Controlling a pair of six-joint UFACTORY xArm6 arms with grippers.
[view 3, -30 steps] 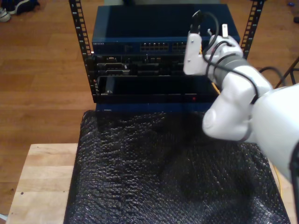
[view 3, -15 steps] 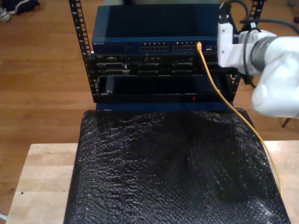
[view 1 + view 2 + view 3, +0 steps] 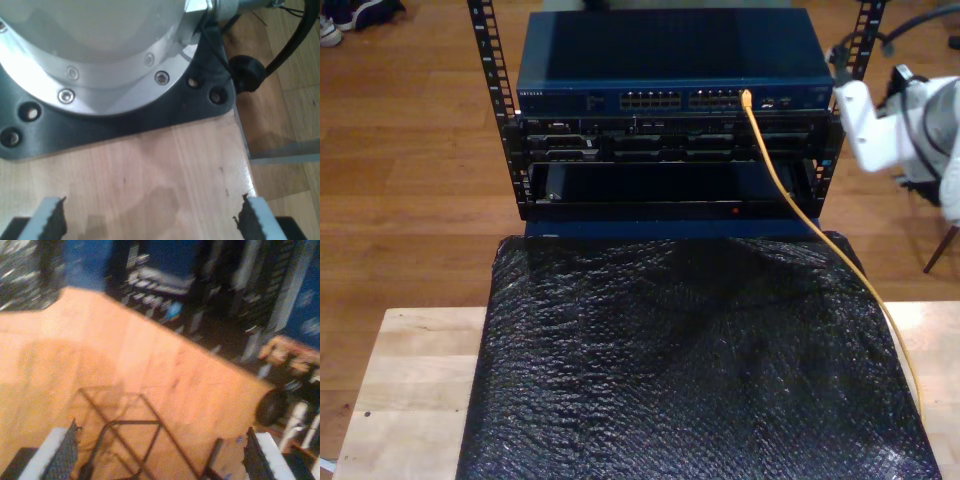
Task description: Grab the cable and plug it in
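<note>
The yellow-orange cable (image 3: pixel 790 200) has its tip in a port (image 3: pixel 745 97) on the blue switch's front. From there it runs down over the black mat toward the exterior view's right. A white arm (image 3: pixel 905 135) hangs at the exterior view's right edge, beside the rack and apart from the cable. My first gripper (image 3: pixel 150 225) is open over a bare wooden tabletop, with nothing between its fingers (image 3: pixel 50 222). My second gripper (image 3: pixel 160 457) is open above the wooden floor, its pads (image 3: pixel 62 452) wide apart and empty. That picture is blurred.
The blue switch (image 3: pixel 660 60) sits atop a black rack (image 3: pixel 660 160) with perforated posts. A black bubble-wrap mat (image 3: pixel 690 360) covers the wooden table (image 3: pixel 410 390). An arm's round metal base on a black plate (image 3: pixel 115 115) stands just beyond my first gripper.
The white arm has swung from in front of the rack's ports out to the exterior view's right. The cable stays in the port, free of any gripper.
</note>
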